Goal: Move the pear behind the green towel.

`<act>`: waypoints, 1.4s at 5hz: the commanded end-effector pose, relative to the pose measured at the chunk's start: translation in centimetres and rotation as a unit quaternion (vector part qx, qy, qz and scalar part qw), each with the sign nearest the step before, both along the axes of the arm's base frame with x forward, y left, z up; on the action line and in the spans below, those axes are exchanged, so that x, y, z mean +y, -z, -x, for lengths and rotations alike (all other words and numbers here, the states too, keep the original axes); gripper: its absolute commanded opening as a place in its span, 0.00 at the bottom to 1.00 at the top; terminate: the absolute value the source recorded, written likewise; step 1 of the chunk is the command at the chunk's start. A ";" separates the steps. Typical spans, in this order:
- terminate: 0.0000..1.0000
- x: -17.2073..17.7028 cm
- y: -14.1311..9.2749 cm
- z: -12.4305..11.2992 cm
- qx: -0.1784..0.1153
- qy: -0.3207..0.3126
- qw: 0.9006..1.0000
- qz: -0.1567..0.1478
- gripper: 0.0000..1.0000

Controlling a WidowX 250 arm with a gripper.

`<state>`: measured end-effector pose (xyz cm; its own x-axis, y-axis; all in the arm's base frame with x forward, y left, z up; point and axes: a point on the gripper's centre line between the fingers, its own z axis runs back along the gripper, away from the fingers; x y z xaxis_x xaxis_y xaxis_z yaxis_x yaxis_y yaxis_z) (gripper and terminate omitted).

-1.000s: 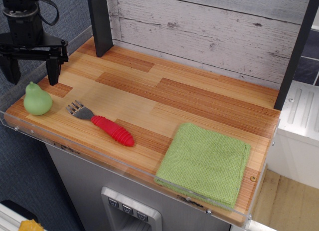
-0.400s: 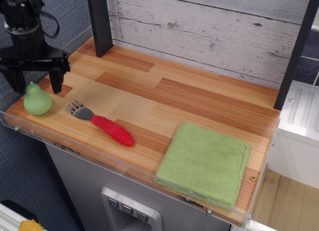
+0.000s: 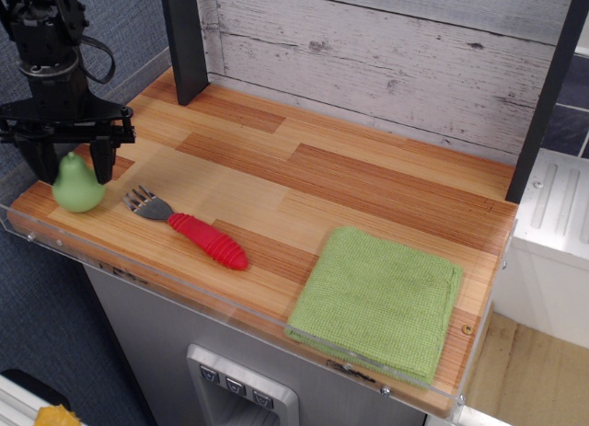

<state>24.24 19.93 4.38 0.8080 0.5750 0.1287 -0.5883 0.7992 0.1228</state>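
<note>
The pale-green pear (image 3: 77,187) stands upright at the left end of the wooden tabletop, near the front edge. My black gripper (image 3: 72,171) is lowered over it, open, with one finger on each side of the pear's upper part; whether the fingers touch it I cannot tell. The green towel (image 3: 379,299) lies flat at the front right corner of the table, far from the pear and the gripper.
A fork with a red handle (image 3: 193,229) lies just right of the pear. A dark post (image 3: 187,40) stands at the back left, another (image 3: 545,95) at the back right. A whitewashed plank wall (image 3: 386,58) closes the back. A clear strip (image 3: 184,293) lines the front edge.
The gripper has come down and slightly forward, from above and behind the pear to straddling it. The pear has shifted a little to the right.
</note>
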 end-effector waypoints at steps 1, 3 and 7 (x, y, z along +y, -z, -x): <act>0.00 0.7 -0.5 0.7 -0.003 -0.022 1.000 -0.007 0.00; 0.00 1.4 -2.2 1.4 0.007 -0.056 0.998 -0.033 0.00; 0.00 -5.0 -6.2 -0.6 -0.062 0.038 0.997 -0.027 0.00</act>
<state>25.66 14.53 9.48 0.8399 0.4969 0.2182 -0.5245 0.8465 0.0916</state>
